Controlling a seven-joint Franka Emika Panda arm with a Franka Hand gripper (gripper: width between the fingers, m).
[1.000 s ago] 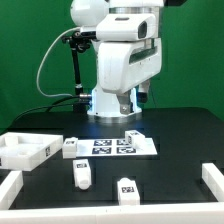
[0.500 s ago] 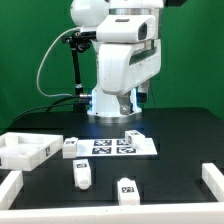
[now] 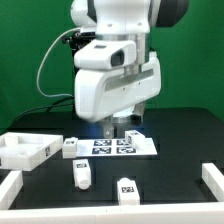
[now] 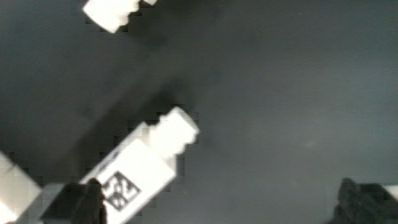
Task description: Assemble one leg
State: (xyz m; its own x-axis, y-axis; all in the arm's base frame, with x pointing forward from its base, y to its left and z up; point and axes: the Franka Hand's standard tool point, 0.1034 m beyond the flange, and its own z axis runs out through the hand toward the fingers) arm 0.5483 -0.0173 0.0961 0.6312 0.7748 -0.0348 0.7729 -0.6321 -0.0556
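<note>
Blurry, edge-cropped leg [image 4: 151, 152]

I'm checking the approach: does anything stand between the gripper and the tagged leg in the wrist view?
Nothing visible does. The leg lies on the black table right by one finger of the open gripper, off its middle; only bare table shows between. Another white part lies far off.
</note>
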